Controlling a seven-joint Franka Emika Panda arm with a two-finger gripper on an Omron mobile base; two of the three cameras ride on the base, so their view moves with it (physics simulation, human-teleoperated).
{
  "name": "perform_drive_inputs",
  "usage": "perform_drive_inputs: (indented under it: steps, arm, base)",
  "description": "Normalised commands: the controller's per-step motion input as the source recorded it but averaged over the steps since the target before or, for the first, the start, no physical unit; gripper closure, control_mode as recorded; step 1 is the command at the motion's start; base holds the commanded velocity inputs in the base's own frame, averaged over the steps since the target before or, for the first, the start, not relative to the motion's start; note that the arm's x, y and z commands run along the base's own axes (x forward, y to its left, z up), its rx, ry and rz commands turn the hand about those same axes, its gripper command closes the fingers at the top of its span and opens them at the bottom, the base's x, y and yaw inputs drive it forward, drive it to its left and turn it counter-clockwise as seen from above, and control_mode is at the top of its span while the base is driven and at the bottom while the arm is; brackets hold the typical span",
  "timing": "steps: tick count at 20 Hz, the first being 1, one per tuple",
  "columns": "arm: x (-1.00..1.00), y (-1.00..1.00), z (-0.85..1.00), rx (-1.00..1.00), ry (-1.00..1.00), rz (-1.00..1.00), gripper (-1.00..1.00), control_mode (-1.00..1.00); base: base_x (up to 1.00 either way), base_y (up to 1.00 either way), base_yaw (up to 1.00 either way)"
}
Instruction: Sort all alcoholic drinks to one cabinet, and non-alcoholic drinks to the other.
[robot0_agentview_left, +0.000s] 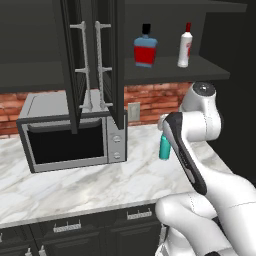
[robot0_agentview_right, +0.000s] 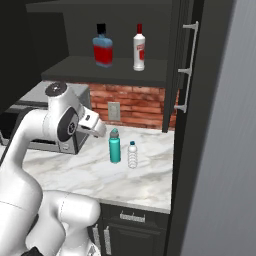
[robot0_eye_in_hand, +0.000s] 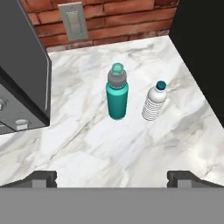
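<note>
The arm is hunched above the marble counter (robot0_eye_in_hand: 87, 144), hand tipped down, gripper (robot0_eye_in_hand: 113, 178) spread fully wide and empty. On that counter ahead stands the teal bottle (robot0_eye_in_hand: 117, 97), the clear ribbed bottle (robot0_eye_in_hand: 154, 103) just beside it.

Teal bottle (robot0_eye_in_hand: 117, 97), clear ribbed bottle (robot0_eye_in_hand: 154, 103), white-veined marble counter (robot0_eye_in_hand: 109, 144).

No legible text — red labels on blue bottle (robot0_agentview_right: 103, 48) & white bottle (robot0_agentview_right: 139, 49) unreadable.
</note>
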Motion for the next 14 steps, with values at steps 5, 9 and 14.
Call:
perform_drive_inputs:
  steps: [5, 9, 14]
  arm:
    - [0.33, 0.0, -0.43, 0.0, 0.0, -0.01, -1.0, -1.0]
    - [0.31, -0.07, -0.36, 0.0, 0.0, -0.01, -1.0, -1.0]
    - [0.29, -0.12, -0.29, 0.0, 0.0, -0.02, -1.0, -1.0]
  base:
    - [0.0, 0.0, 0.0]
    - [0.0, 0.0, 0.0]
    - [0.0, 0.0, 0.0]
